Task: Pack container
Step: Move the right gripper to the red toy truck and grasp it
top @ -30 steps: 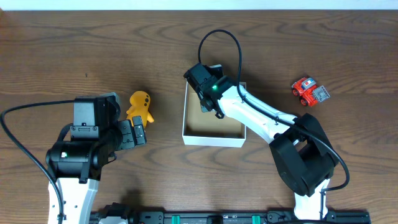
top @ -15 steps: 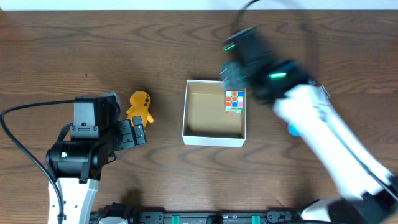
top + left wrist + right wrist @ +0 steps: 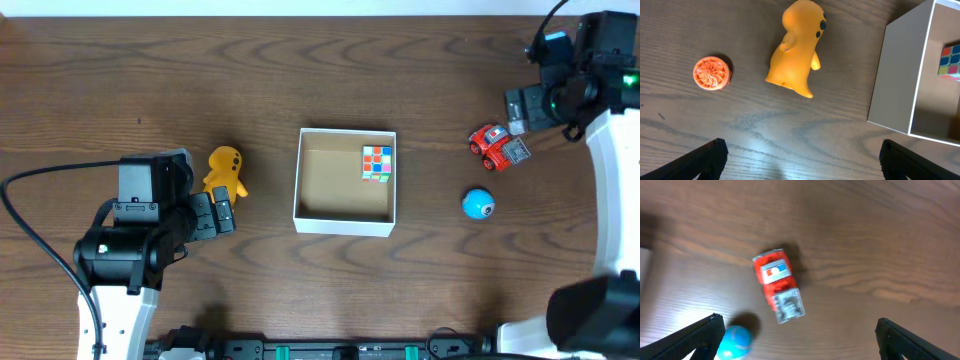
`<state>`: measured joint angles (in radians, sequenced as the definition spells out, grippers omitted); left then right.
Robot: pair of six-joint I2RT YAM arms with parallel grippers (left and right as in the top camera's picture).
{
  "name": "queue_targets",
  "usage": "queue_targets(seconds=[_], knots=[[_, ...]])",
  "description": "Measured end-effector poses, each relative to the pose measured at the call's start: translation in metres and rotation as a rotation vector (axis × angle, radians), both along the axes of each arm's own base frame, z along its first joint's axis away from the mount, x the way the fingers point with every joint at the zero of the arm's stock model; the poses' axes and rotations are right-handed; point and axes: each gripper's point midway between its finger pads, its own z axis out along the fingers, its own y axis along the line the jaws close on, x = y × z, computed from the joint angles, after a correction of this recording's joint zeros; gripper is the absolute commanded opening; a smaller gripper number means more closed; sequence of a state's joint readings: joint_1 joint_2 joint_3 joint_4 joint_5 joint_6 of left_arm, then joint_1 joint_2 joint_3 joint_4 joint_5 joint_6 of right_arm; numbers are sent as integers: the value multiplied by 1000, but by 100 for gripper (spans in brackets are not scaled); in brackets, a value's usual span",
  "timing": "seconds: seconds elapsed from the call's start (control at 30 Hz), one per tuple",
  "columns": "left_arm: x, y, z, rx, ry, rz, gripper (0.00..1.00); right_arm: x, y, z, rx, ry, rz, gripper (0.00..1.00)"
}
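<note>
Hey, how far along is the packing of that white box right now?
One toy is done: the colour cube sits inside the container. Nothing is in hand. The left claw and right claw are both open and empty, the right one above the red truck. Left to pack: the truck, blue ball, yellow figure and orange disc, all lying outside it.

One container [image 3: 343, 226] sits on the surface [image 3: 100, 80], with one multicoloured puzzle cube [image 3: 377, 163] inside it. Four toys lie outside, one of each kind: one yellow figure [image 3: 225, 171], one red truck [image 3: 497, 146], one blue ball [image 3: 478, 204] and one orange disc [image 3: 712, 73] (seen only from the left wrist).
</note>
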<state>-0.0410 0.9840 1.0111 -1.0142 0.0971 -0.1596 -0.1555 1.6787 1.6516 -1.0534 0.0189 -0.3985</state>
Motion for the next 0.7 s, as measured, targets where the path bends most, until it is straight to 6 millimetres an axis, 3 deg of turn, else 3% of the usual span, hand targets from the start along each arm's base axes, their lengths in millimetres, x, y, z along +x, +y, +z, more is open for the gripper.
queue_targets(seconds=[0.17,0.5,0.7], knots=[[0,0,0,0,0,0,98,9,-5,-31,-19,74,73,99],[0,0,0,0,-1,0,98,13,-4,-119,22,292,124,99],[2,0,1,0,-8,0,98,10,-3,-144,39,356,126,99]])
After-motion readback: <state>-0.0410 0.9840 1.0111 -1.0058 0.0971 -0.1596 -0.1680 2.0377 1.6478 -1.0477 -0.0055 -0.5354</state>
